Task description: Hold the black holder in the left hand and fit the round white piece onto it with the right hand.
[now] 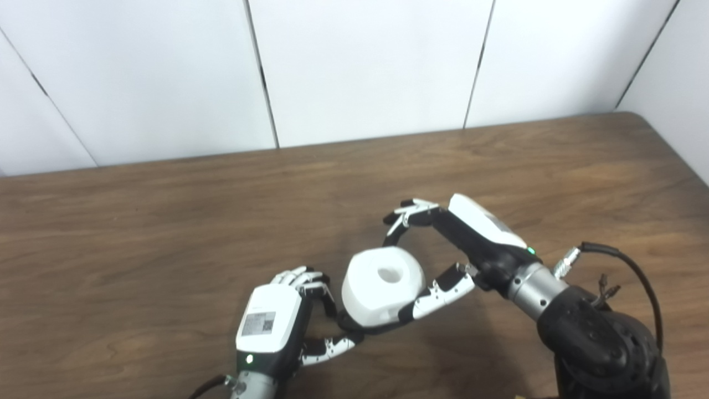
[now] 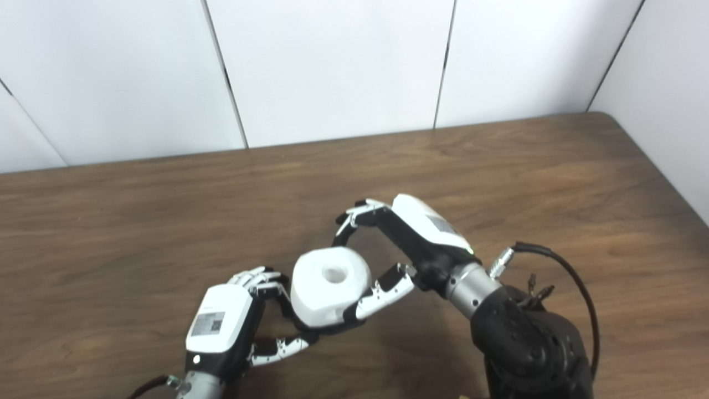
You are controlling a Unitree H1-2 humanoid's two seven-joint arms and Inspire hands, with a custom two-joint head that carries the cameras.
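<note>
The round white piece (image 1: 382, 285), with a hole in its top, sits on the black holder (image 1: 354, 332), of which only a dark rim shows under its front edge. My left hand (image 1: 271, 324) is at the holder's left side, fingers curled behind it and thumb touching the rim in front. From the right, my right hand (image 1: 476, 238) spans the white piece. Its thumb presses the front right side and its fingers (image 1: 407, 219) hook over the far side. The piece is held well above the table (image 1: 166, 221). Most of the holder is hidden beneath the piece.
The brown wooden table reaches back to a white panelled wall (image 1: 360, 66). Its right edge (image 1: 681, 149) runs near the right arm. A black cable (image 1: 637, 271) loops off the right forearm.
</note>
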